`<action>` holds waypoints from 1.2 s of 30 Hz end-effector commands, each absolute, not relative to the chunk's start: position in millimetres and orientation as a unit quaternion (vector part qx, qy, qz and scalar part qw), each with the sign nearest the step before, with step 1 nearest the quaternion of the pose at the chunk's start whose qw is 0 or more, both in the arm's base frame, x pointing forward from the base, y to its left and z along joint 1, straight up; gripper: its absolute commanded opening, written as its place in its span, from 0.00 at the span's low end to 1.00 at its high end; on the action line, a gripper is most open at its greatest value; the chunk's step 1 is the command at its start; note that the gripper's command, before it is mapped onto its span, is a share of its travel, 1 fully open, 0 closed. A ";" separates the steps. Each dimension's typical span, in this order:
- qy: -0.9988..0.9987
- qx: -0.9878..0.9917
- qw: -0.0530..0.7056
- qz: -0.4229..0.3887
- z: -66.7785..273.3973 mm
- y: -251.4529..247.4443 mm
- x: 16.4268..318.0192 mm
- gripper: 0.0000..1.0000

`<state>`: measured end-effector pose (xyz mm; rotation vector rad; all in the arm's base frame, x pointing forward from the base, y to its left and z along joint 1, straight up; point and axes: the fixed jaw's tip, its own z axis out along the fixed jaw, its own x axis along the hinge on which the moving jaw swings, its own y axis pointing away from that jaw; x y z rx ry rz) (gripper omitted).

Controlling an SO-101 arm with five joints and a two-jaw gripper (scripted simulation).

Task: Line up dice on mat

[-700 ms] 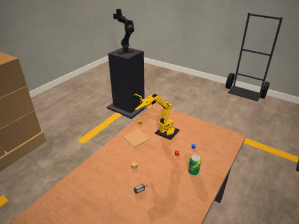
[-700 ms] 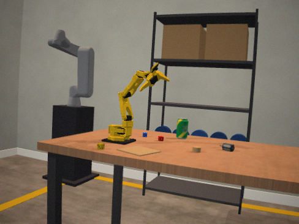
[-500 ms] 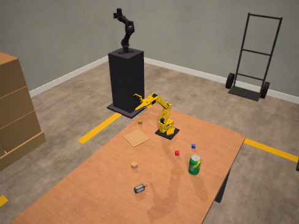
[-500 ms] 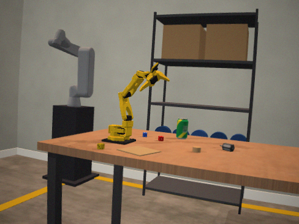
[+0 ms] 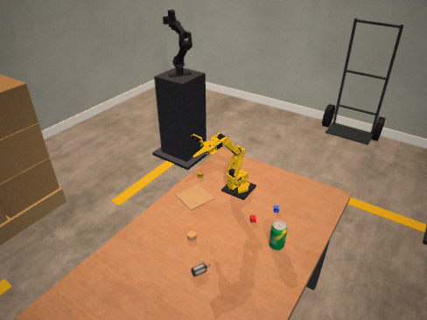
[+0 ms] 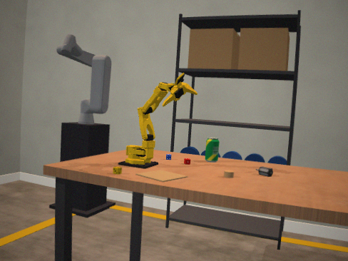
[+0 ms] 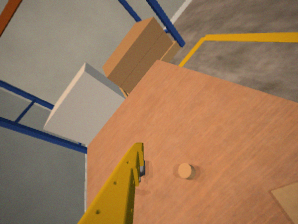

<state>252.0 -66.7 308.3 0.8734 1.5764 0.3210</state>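
Three dice: yellow die (image 5: 200, 175), red die (image 5: 253, 219), blue die (image 5: 276, 209), all on table (image 5: 131, 271), off mat (image 5: 195, 197).
Tool (image 6: 180, 85): raised high, spread wide, pinching nothing.

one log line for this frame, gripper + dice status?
gripper: open, empty, raised | yellow die, red die, blue die: all off mat | phase: pre-grasp

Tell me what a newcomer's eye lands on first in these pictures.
The yellow arm stands out first, reared up from its base near the table's far end, its gripper open and empty, high above the table. Next comes the green can upright near the table's edge, with the red die and blue die beside it. The yellow die sits apart, just beyond the tan mat.
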 end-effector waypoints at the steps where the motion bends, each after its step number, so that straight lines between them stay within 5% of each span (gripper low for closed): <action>1: 0.682 0.379 0.610 0.136 307.8 -68.3 251.4 1.00; 19: 0.705 0.447 0.551 -0.005 247.0 -143.3 233.6 0.84; 30: 0.717 0.524 0.443 -0.124 171.2 -207.5 172.4 0.66; 36: 0.717 0.575 0.354 -0.174 118.6 -226.3 114.6 0.53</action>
